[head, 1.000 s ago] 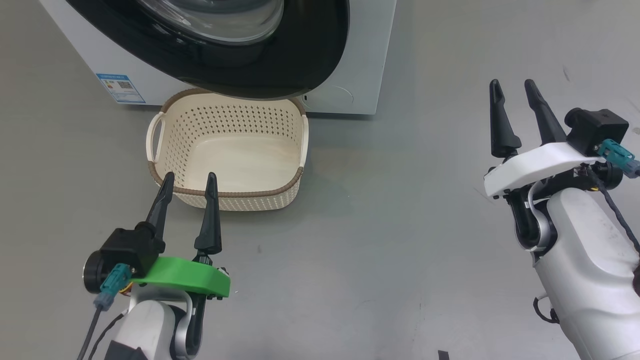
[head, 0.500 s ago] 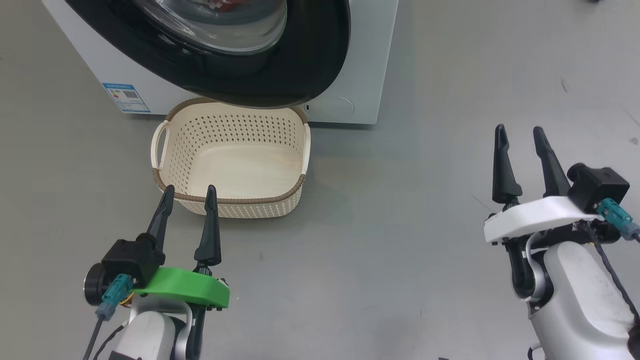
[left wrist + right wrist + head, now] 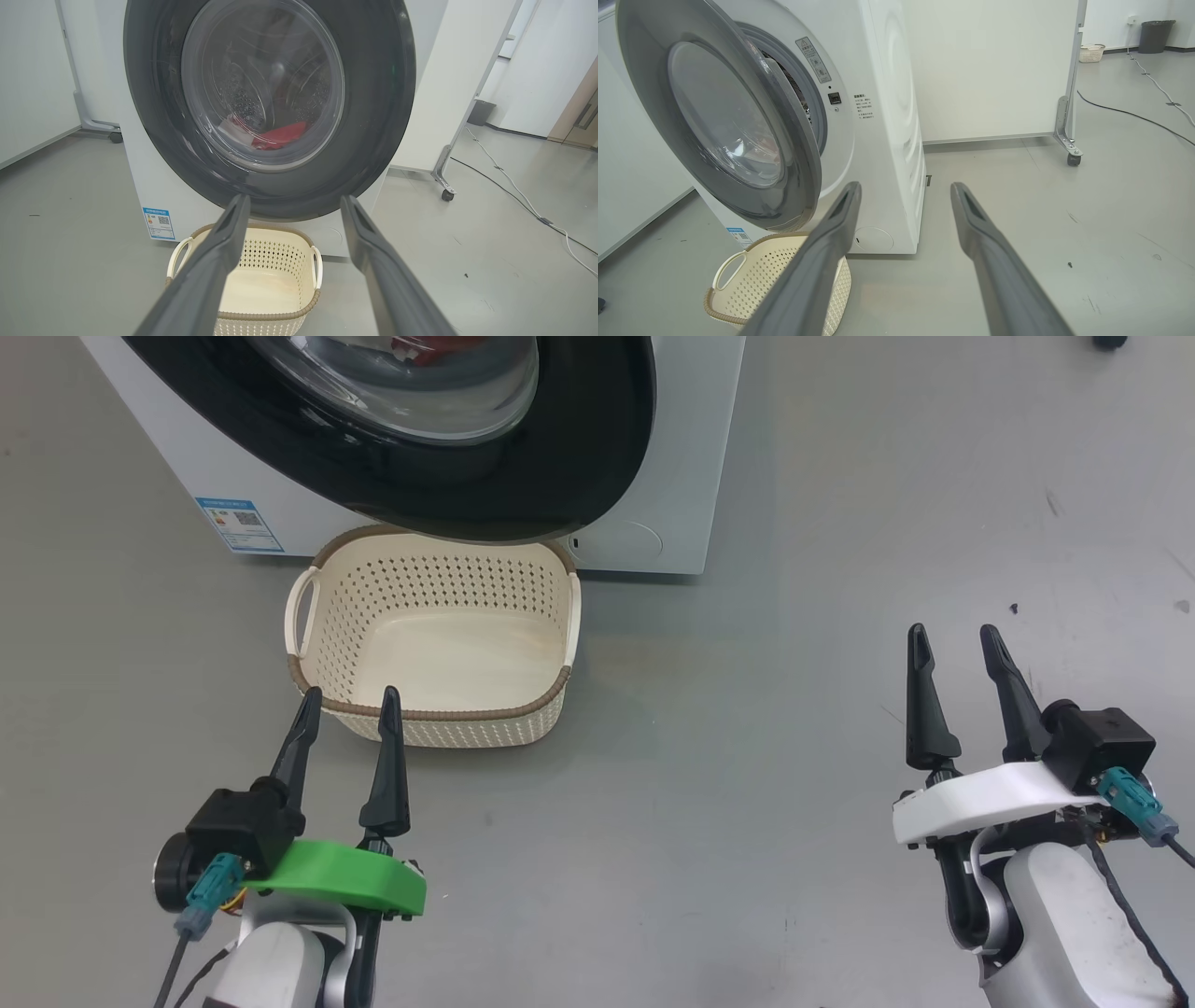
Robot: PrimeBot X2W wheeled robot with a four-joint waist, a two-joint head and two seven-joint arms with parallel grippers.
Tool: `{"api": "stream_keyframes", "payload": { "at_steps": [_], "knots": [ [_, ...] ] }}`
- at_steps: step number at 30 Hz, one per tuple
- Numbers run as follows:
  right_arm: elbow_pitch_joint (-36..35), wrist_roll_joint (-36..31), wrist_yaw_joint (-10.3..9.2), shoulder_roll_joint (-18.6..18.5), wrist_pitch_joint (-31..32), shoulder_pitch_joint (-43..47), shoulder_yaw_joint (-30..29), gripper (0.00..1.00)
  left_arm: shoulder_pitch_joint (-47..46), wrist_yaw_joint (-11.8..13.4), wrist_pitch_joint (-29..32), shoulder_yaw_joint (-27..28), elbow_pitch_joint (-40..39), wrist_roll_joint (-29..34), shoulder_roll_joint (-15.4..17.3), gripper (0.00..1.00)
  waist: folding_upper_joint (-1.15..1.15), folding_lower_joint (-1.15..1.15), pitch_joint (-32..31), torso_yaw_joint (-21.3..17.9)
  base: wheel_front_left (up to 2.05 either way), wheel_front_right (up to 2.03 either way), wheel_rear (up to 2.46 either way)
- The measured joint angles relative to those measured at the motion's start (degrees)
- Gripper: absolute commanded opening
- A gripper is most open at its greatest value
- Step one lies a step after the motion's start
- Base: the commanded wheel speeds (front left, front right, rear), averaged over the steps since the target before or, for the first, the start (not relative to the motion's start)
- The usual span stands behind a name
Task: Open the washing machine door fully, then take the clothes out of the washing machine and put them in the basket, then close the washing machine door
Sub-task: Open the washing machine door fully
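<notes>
Left gripper [image 3: 352,693]: fingers spread wide, nothing between, tips at near rim of basket [image 3: 485,709]. Right gripper [image 3: 952,631]: fingers spread wide, empty, well apart from basket, off its right side. Both point same way, pale forearms low.

Grey floor [image 3: 747,756] carries washing machine [image 3: 674,476], basket [image 3: 467,733] perhaps touching.

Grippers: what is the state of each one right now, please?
Left gripper: open, holding nothing.
Right gripper: open, holding nothing.
</notes>
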Motion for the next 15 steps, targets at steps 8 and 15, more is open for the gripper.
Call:
{"api": "stream_keyframes", "payload": {
  "at_steps": [8, 15],
  "knots": [
    [-2.03, -0.98, 0.00, 0.69, 0.00, 1.29, -1.27, 1.00, 0.10, 0.00, 0.00, 0.45, -0.09, 0.41, 0.01, 1.00, 0.00, 0.00, 0.57, 0.03, 0.00, 0.00, 0.00],
    [-2.92, -1.75, 0.08, 1.15, 0.00, 2.13, -1.99, 1.00, 0.12, 0.00, 0.00, 0.74, -0.16, 0.44, 0.03, 1.00, 0.00, 0.00, 0.91, -0.15, 0.00, 0.00, 0.00]
  ]
}}
